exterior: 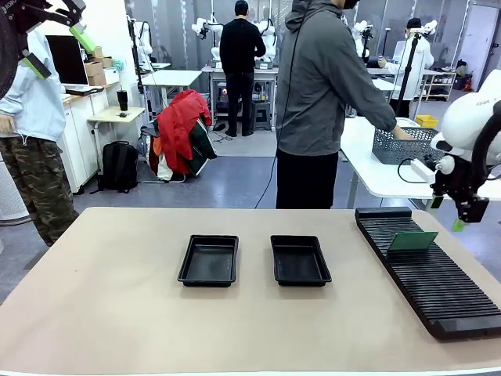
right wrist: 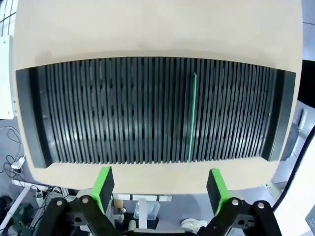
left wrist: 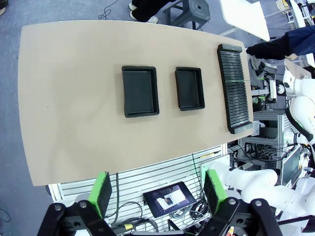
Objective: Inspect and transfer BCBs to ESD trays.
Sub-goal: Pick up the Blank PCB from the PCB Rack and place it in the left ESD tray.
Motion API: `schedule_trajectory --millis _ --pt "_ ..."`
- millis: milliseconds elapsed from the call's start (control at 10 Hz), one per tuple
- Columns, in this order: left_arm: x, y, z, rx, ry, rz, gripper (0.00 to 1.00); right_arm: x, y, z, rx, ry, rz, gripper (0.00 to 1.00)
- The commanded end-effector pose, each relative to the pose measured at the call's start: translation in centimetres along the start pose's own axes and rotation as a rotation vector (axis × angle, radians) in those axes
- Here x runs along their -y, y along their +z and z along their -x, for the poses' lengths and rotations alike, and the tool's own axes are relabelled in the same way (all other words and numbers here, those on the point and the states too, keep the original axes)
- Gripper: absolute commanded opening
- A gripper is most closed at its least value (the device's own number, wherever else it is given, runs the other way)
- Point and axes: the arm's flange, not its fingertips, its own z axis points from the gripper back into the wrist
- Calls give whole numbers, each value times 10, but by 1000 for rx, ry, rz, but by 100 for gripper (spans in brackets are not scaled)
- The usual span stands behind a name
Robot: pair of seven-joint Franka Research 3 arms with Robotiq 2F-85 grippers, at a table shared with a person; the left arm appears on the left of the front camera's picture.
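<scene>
Front: the right claw (exterior: 448,213), open, hangs just above and beside the green board (exterior: 413,240) standing in the rack (exterior: 438,290); the trays (exterior: 208,238) lie well off.
Left wrist: the left claw (left wrist: 158,191), open, hovers high, well away from both trays (left wrist: 124,91).
Right wrist: the board (right wrist: 192,118) sits off-centre beneath the claw (right wrist: 158,184); best to centre first, then descend.

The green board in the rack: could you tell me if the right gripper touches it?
Apart. The right wrist view shows the open right gripper clear of the green board slotted in the rack.

Front: low, across table (exterior: 117,313), facing person (exterior: 325,94). Left wrist: high overhead, sharing ESD trays (left wrist: 140,91). Right wrist: close above rack (right wrist: 123,113).
</scene>
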Motion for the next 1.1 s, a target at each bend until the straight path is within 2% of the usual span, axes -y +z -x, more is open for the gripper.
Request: schedule_trajectory --millis 0,400,1000 --pt "-1 -1 0 4 -2 7 100 13 -19 1 36 35 21 100" --pt "-1 -1 0 4 -2 7 100 33 -58 -8 71 45 4 100" --pt "-1 -1 0 4 -2 7 100 54 -88 -14 73 16 -21 100"
